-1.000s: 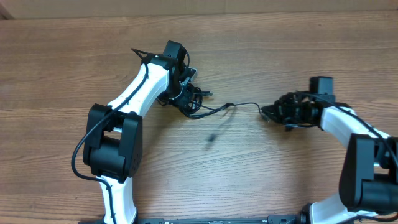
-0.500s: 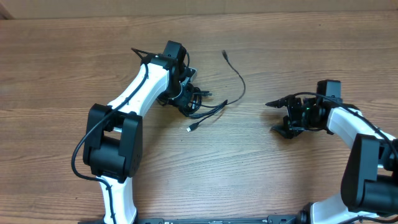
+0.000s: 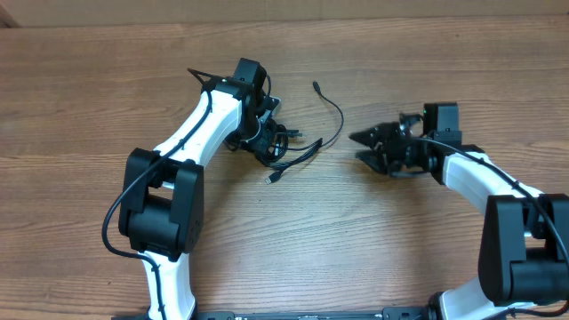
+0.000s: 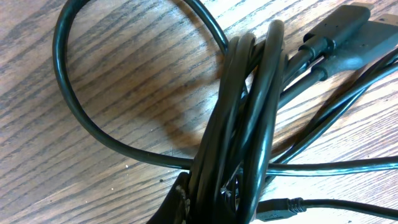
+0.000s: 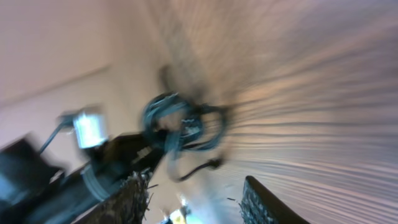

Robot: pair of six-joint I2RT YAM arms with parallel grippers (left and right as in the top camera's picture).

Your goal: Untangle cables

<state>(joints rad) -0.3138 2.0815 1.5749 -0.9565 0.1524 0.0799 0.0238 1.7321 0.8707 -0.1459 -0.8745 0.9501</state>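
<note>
The cables (image 3: 281, 142) lie as a coiled black bundle left of the table's centre, with my left gripper (image 3: 266, 135) shut on it. In the left wrist view the bundled cords (image 4: 249, 124) run up from between the jaws, and one dark finger (image 4: 178, 200) shows at the bottom. One loose strand (image 3: 340, 114) arcs away to the right and far side, ending in a plug. Another strand ends in a silver-tipped plug (image 3: 271, 180) nearer the front. My right gripper (image 3: 361, 148) stands open right of the loose strand, holding nothing. In the blurred right wrist view the gripper (image 5: 196, 200) points toward the bundle (image 5: 179, 121).
Bare wooden table (image 3: 400, 240) surrounds the cables. The left arm (image 3: 200, 124) reaches in from the front left and the right arm (image 3: 480, 173) from the front right.
My right gripper let go of the strand's end, which sprang back into an arc near the bundle. It then moved left toward the cables. The left gripper kept still.
</note>
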